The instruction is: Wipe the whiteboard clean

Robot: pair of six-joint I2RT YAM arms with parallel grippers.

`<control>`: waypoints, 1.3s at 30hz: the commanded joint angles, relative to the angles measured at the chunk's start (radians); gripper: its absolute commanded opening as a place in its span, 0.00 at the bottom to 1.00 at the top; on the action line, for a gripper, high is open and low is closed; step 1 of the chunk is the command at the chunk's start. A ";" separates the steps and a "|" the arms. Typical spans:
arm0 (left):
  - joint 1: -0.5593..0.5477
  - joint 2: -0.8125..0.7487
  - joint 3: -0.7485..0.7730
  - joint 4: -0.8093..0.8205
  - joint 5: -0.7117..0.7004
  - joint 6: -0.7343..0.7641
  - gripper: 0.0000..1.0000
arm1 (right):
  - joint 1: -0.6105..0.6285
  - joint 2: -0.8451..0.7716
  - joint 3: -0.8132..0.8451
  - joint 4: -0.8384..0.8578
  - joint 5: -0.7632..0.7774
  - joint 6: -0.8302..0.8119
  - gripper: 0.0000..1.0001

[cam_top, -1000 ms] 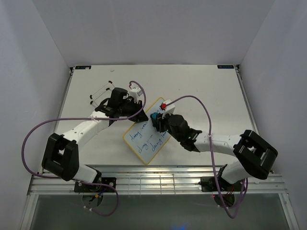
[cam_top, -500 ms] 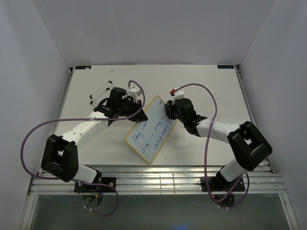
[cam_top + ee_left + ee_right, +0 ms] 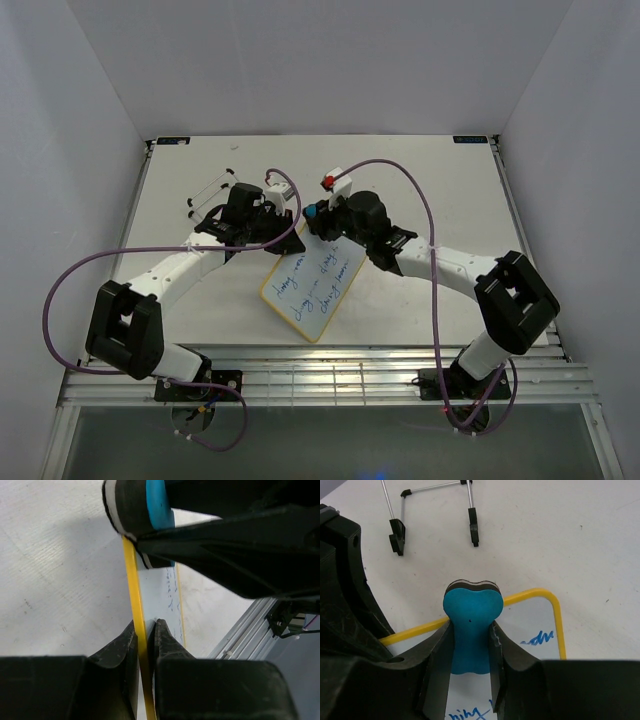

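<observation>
Left wrist: left gripper [image 3: 146, 628] pinches the whiteboard [image 3: 159, 594] frame; right gripper [image 3: 469, 630] clasps the eraser [image 3: 471, 609] at the board's far edge.

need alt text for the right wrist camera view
The right gripper clamps a blue bone-shaped eraser over the edge of a yellow-framed whiteboard with blue writing. A small wire stand lies on the white table beyond.

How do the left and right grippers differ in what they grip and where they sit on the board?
The left gripper is shut on the edge of the yellow-framed whiteboard; the right gripper is shut on the blue bone-shaped eraser. Left sits at the board's left-hand edge, right over its far corner. Both are closed.
</observation>
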 commanded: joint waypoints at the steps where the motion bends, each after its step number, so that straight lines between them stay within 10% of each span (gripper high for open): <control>1: -0.056 -0.015 -0.016 -0.064 0.102 0.138 0.00 | -0.083 0.089 -0.012 -0.001 -0.093 0.010 0.15; 11: -0.056 -0.019 -0.016 -0.067 0.100 0.141 0.00 | -0.257 0.160 -0.056 0.000 -0.130 0.016 0.14; 21: -0.056 -0.016 -0.016 -0.056 0.069 0.123 0.00 | -0.167 0.029 -0.127 0.038 -0.184 0.051 0.12; 39: -0.041 -0.052 -0.030 0.001 -0.116 0.016 0.00 | -0.132 -0.335 -0.298 -0.046 0.261 0.045 0.13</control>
